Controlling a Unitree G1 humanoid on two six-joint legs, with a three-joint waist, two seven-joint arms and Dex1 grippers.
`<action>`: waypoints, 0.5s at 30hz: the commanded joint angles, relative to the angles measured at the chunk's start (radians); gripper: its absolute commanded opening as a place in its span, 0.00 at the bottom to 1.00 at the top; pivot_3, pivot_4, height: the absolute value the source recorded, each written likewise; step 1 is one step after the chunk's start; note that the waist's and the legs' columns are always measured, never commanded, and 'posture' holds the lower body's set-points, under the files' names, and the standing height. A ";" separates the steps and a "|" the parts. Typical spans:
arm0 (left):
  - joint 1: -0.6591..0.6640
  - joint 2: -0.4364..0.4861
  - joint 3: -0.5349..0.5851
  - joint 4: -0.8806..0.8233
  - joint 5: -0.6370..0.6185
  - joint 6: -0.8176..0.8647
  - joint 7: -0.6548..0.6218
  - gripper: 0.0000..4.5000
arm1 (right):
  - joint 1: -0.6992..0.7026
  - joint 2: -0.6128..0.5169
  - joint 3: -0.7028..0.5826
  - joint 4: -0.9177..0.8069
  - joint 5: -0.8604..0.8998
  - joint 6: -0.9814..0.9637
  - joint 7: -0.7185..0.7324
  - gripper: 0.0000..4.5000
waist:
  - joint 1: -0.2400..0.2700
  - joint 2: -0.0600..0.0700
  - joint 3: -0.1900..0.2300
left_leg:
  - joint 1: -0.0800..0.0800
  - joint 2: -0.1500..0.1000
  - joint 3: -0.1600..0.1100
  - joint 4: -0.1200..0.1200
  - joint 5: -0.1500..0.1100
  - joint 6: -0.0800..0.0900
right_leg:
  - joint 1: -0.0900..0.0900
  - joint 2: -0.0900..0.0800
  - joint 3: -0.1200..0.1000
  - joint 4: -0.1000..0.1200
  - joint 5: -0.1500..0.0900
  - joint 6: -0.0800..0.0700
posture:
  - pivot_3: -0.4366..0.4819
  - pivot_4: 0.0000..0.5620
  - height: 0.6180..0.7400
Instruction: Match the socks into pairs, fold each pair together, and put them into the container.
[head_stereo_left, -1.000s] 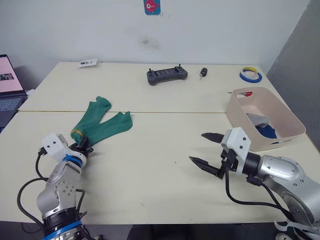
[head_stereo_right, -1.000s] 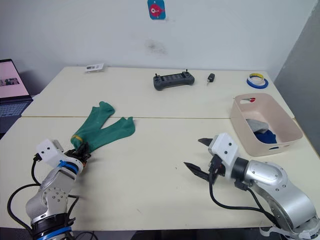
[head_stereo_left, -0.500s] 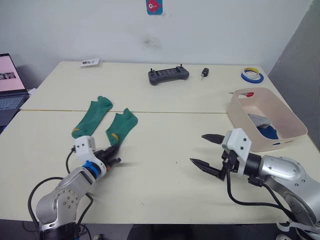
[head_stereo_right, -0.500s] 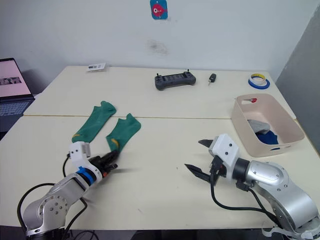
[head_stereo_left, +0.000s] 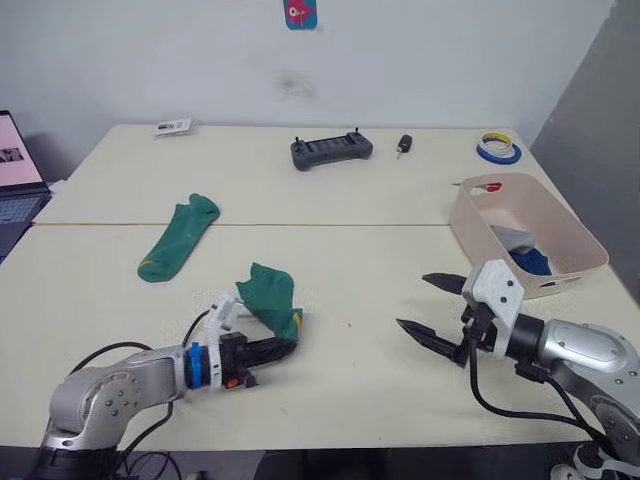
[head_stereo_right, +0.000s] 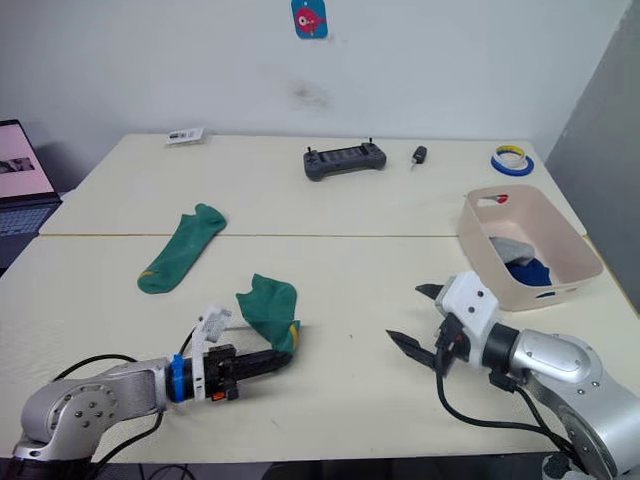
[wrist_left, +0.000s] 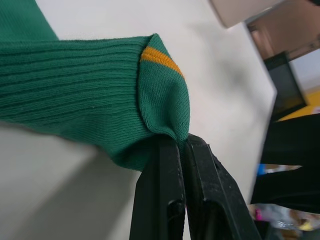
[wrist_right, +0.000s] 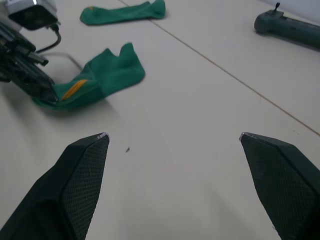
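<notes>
On the near table (head_stereo_left: 350, 390), the left gripper (head_stereo_left: 284, 346) pinches a green sock (head_stereo_left: 270, 296) with yellow tip; the right gripper (head_stereo_left: 434, 309) is spread, bare surface between them.

two green socks on the cream table, well apart. one sock (head_stereo_left: 178, 236) flat and stretched out at middle left of the head view, yellow tip toward the lower left. the other sock (head_stereo_left: 272, 299) crumpled and partly folded just left of lower centre, yellow tip pinched at its lower right end. pale pink-beige container (head_stereo_left: 575, 232) at right edge, with a grey sock (head_stereo_left: 512, 240) and a dark blue sock (head_stereo_left: 531, 262) inside.
</notes>
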 joint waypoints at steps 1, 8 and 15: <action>0.077 0.041 0.140 -0.015 -0.114 0.031 -0.055 0.01 | -0.034 0.008 0.011 -0.007 0.024 0.008 -0.011 1.00 | 0.003 0.000 0.000 | 0.000 0.000 0.000 -0.002 0.000 0.000 | 0.000 0.000 0.000 -0.001 0.000 0.000 | 0.48 0.27 1.00; 0.200 0.021 0.347 0.077 -0.131 -0.007 0.037 0.01 | -0.125 0.043 0.128 0.061 -0.002 0.006 -0.008 1.00 | 0.005 0.001 0.000 | 0.001 0.000 0.000 -0.007 0.000 0.000 | 0.000 -0.002 -0.001 -0.005 0.000 0.000 | 0.48 0.27 1.00; 0.225 -0.043 0.449 0.173 -0.103 -0.068 0.145 0.01 | -0.316 0.244 0.319 0.235 -0.063 0.067 -0.103 1.00 | 0.003 0.000 0.000 | 0.001 0.000 0.000 -0.007 0.000 0.000 | 0.000 -0.002 -0.002 -0.005 0.000 -0.001 | 0.48 0.27 1.00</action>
